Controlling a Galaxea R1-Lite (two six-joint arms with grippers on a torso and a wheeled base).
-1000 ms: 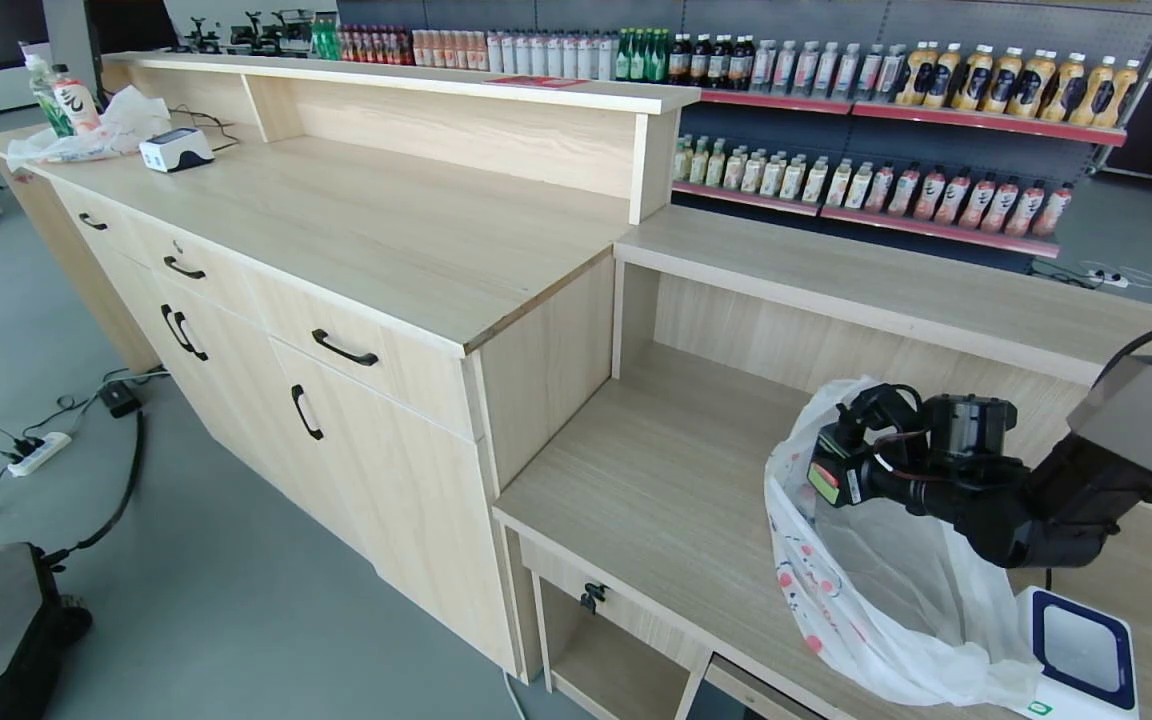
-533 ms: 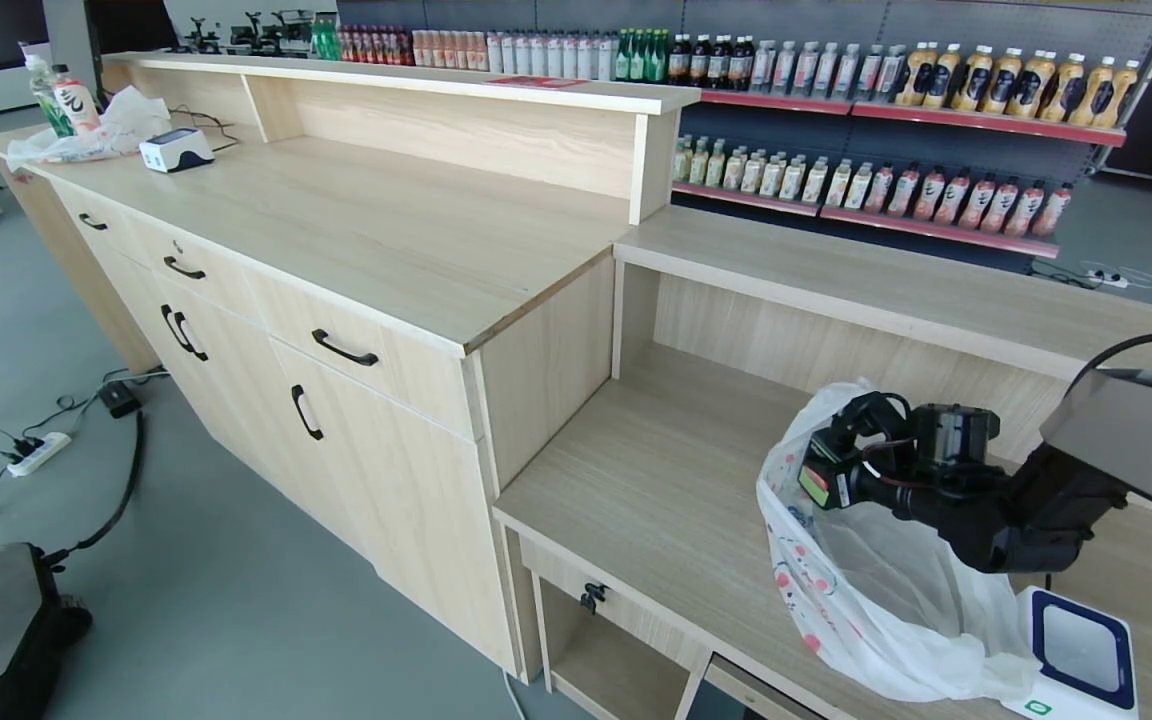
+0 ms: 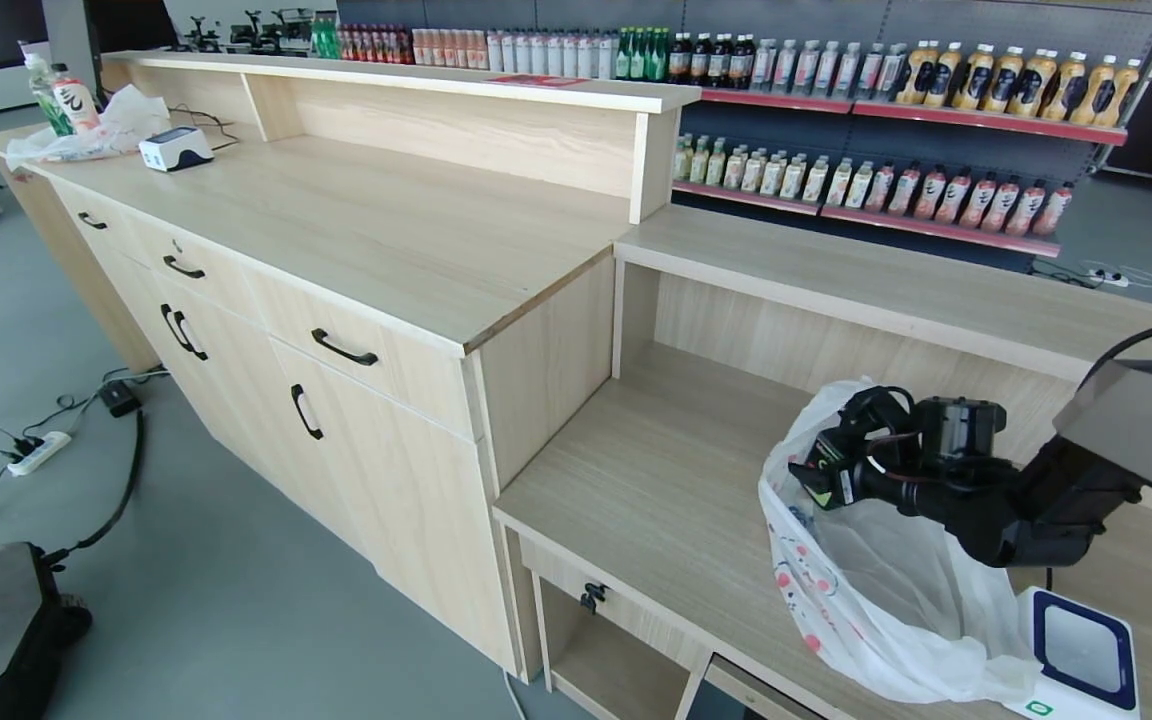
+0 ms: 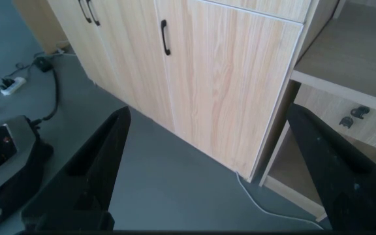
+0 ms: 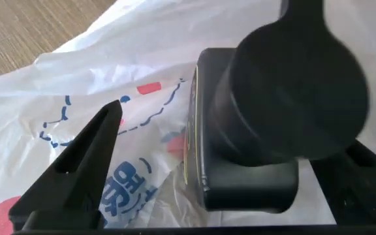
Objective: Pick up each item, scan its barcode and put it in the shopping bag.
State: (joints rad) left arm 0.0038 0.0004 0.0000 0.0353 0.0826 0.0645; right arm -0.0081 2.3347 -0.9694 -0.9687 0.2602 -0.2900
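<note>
Two grippers logged, left first. The left gripper point(image 4: 207, 114) has its jaws spread wide with nothing between them. It hangs well above the grey floor point(image 4: 175, 189) in front of a cabinet door point(image 4: 227, 78) and takes no part in the step. The right gripper point(image 3: 818, 470) is at the mouth of the shopping bag point(image 3: 866, 620) on the lower counter point(image 3: 656, 480). Over the last second it dipped toward the bag, then came back up a little and rolled at the wrist, so the green-and-red label point(image 3: 806, 478) at its end now sits tilted. The rest of the scene holds its place, so the camera is steady. In the right wrist view one finger point(image 5: 77, 163) stands clear of a dark boxy item point(image 5: 240, 176), with bag plastic showing between them. The jaws therefore read as spread, not pinching. Whether the item lies inside the bag or only at its rim cannot be told. Judgement: the drop-off is at or near its end, and backing out comes next. Surroundings, left to right: two bottles point(image 3: 64, 95), a second bag point(image 3: 106, 125) and a second scanner point(image 3: 176, 148) sit at the far end of the tall counter, well apart from the work. Drink shelves point(image 3: 886, 180) run behind. The near scanner point(image 3: 1081, 645) sits just beside the bag. The likely obstructions are the slack bag rim around the gripper and the raised ledge point(image 3: 886, 290) behind it.
</note>
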